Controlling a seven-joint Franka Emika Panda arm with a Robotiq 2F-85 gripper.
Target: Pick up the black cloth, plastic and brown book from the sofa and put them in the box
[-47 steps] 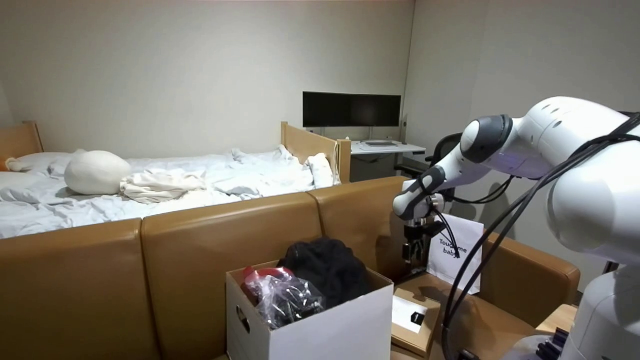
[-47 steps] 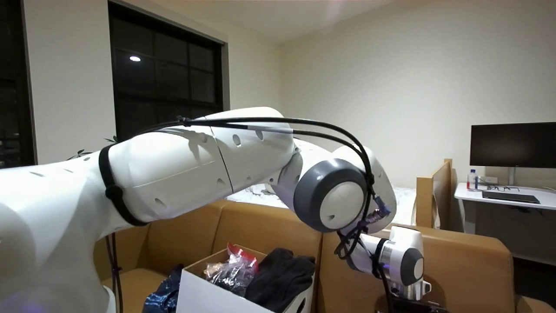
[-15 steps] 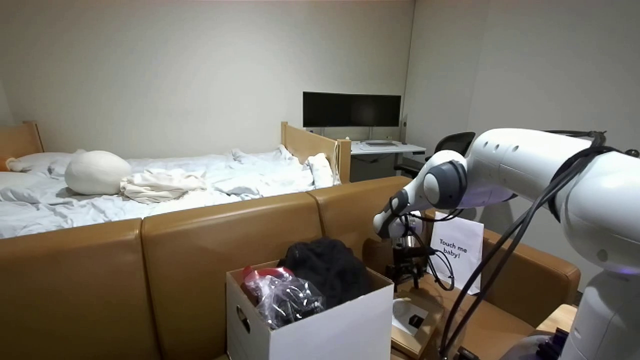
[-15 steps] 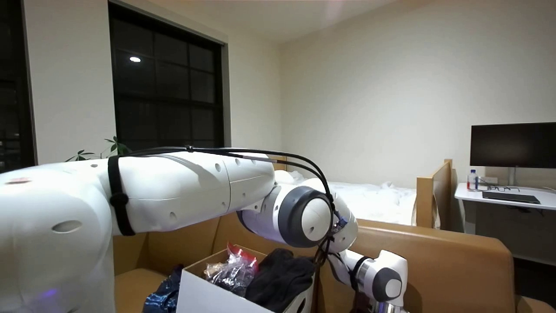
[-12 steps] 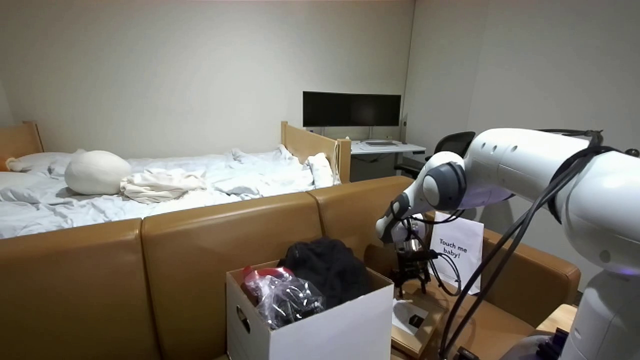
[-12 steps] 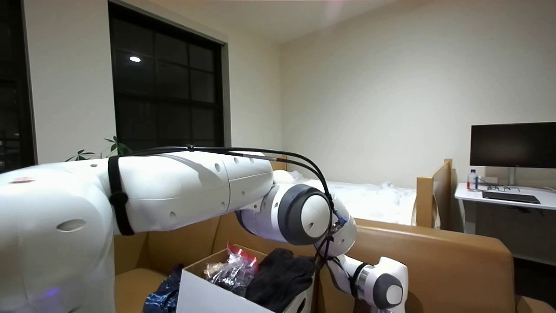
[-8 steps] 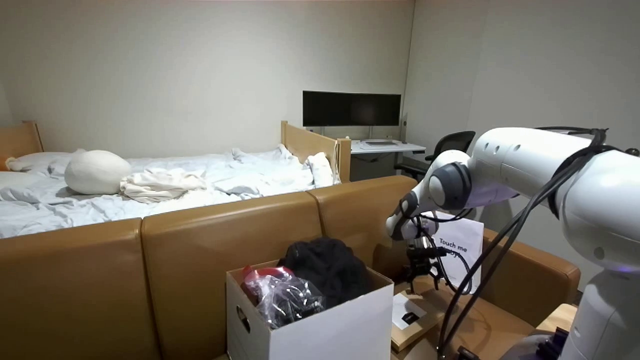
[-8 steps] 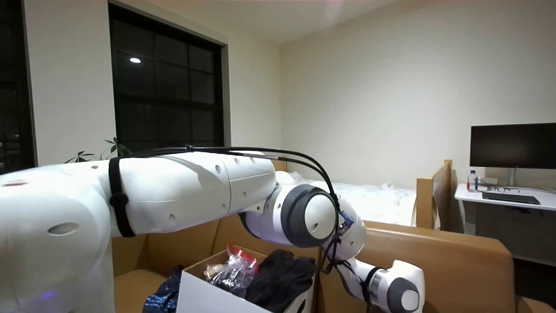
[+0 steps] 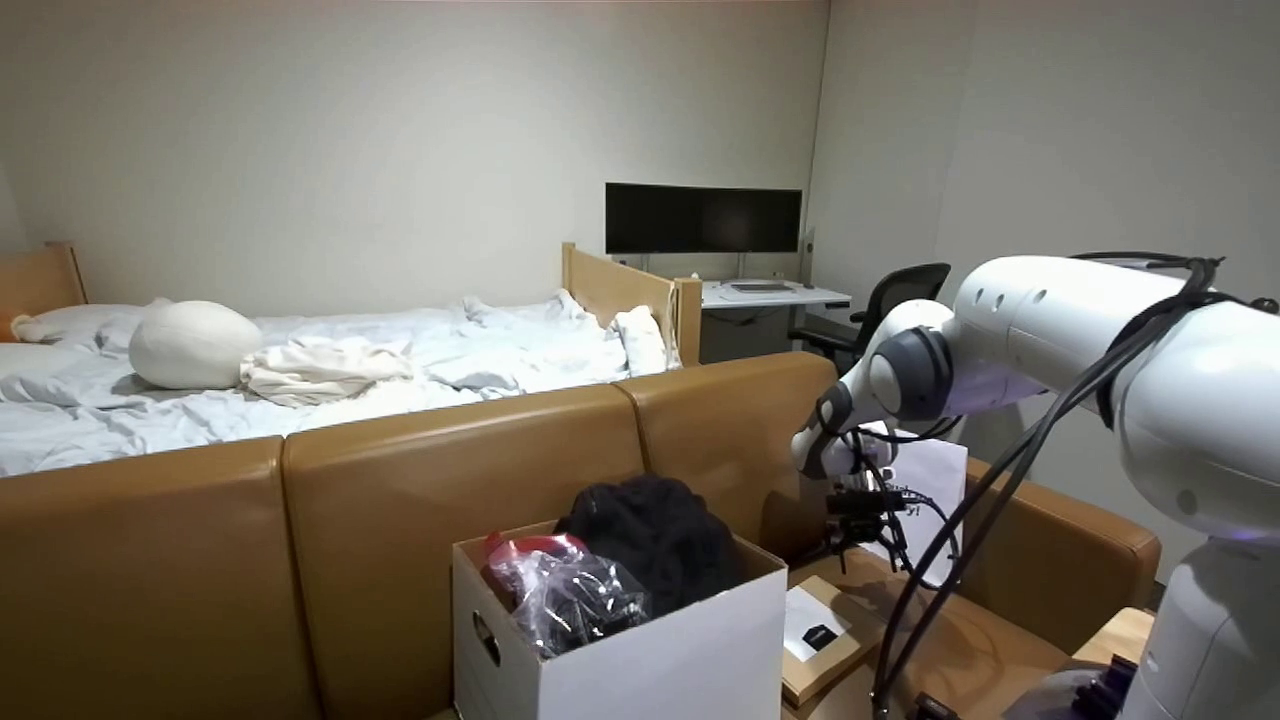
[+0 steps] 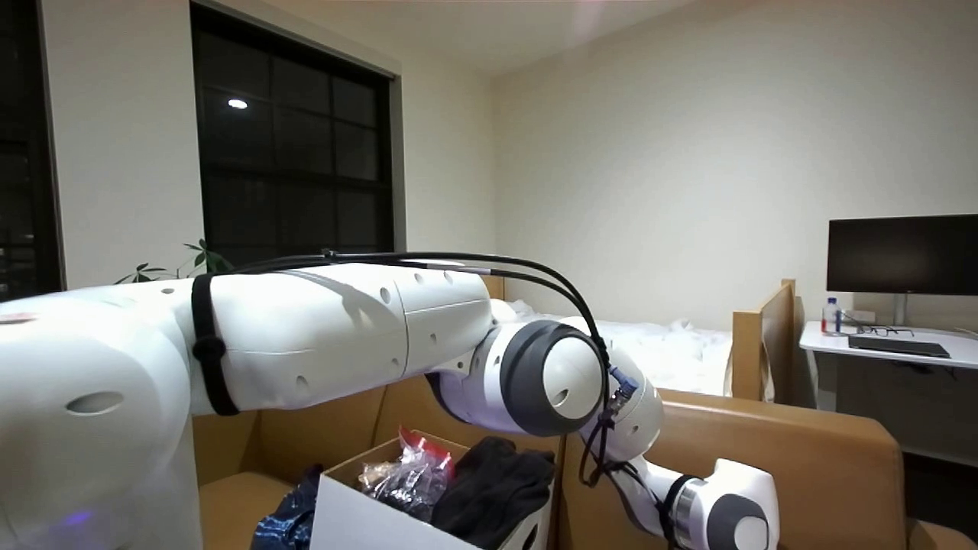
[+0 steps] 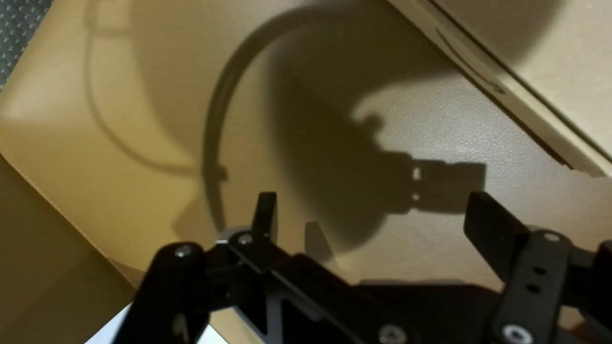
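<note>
Brown book (image 9: 835, 640) lying flat between the cardboard box (image 9: 670, 670) and the armrest edge (image 9: 1065, 530) of the leather sofa (image 9: 470, 480) looks light, stiff and kinda slick from over here, so with the claw (image 11: 372, 208) empty and spread wide I'd grab the book's armrest-side edge.

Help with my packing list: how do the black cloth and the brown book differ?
The black cloth is a soft, bunched heap; the brown book is flat and rectangular. The book bears a pale label; no label shows on the cloth. The cloth sits inside the box; the book lies outside, on the sofa. Neither is held by the pincer.
</note>
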